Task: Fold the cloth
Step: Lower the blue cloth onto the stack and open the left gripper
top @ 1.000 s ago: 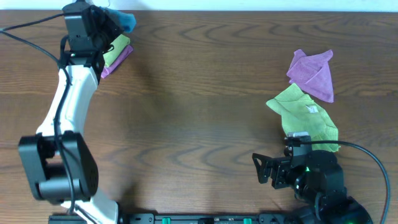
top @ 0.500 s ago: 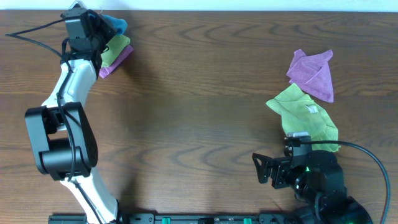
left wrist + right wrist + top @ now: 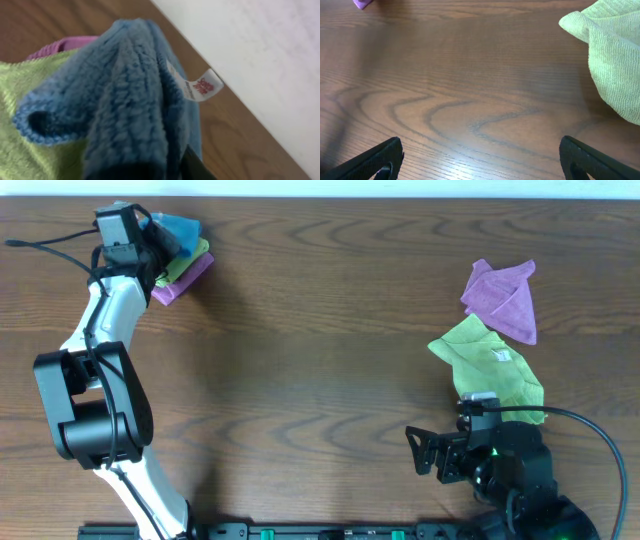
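Sky blue, lime and purple against brown wood.
The cloth (image 3: pixel 130 100) is showing bright sky-blue pile, its tag (image 3: pixel 202 86) showing white with red print. A lime-green cloth (image 3: pixel 185 260) and a purple cloth (image 3: pixel 172 288) are peeking out beside it. A second purple cloth (image 3: pixel 503 298) and a second lime-green cloth (image 3: pixel 490 365) are contrasting with the dark brown, wavy-grained counter (image 3: pixel 320 360).

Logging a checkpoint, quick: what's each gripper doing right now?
Left gripper: opening to release the cloth.
Right gripper: open, holding nothing.
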Controlling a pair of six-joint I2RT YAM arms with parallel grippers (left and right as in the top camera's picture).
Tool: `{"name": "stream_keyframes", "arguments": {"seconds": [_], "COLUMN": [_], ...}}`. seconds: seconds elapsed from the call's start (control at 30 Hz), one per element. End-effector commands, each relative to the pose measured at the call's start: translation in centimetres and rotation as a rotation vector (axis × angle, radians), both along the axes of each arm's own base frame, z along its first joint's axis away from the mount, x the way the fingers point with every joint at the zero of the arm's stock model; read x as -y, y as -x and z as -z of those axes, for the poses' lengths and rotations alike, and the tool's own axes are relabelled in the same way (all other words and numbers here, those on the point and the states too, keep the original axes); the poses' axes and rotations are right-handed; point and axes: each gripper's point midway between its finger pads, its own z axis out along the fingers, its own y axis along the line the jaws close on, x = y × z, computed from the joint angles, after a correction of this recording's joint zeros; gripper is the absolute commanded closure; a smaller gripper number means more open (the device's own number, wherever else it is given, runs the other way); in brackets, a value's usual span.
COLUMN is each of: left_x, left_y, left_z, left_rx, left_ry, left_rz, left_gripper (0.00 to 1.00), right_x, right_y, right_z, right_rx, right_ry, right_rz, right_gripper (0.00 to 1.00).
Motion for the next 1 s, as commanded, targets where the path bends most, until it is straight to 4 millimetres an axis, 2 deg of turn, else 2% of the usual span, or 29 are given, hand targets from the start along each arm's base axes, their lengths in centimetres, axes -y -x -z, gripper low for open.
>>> {"name": "stream_keyframes", "arguments": {"seconds": [0.0,0.07,0.17,0.23,0.37,0.43,0.7,0.83,0.97], "left_x": [-1.0,-1.4,-2.5,-3.7,-5.4,-5.9,-5.8,-5.0,-3.0], "left_y": [-0.1,0.3,1.1,1.8,2.6,2.9,4.6,6.9,9.8], "left_z": [-0.1,0.4,1.1,1.1,0.1,-0.9,-5.2,-7.7,-10.3], "left_rx": [-0.013,-0.038,-0.075,-0.093,-0.092,-0.079,-0.052,-0.071,-0.087], "left_ry": [-0.031,-0.029,-0.027,-0.022,-0.024,-0.047,-0.108,-0.118,-0.128], "left_rz": [-0.025,-0.034,-0.058,-0.081,-0.11,-0.102,-0.063,-0.044,0.063], "left_gripper": [0.75,0.69,0.52,0.38,0.19,0.05,0.05,0.05,0.05], "right_x": [0.3,0.3,0.3,0.3,0.3,0.3,0.3,0.3,0.3], "right_y": [-0.1,-0.1,-0.1,-0.1,-0.1,-0.1,-0.1,-0.1,-0.1], "right_z": [0.1,0.1,0.1,0.1,0.1,0.1,0.1,0.1,0.1], "right_rx": [-0.002,-0.002,-0.002,-0.002,-0.002,-0.002,-0.002,-0.002,-0.002], "right_ry": [-0.002,-0.002,-0.002,-0.002,-0.002,-0.002,-0.002,-0.002,-0.002], "right_rz": [0.023,0.023,0.023,0.023,0.023,0.023,0.023,0.023,0.023], "right_gripper": [0.01,0.01,0.01,0.01,0.01,0.01,0.01,0.01,0.01]}}
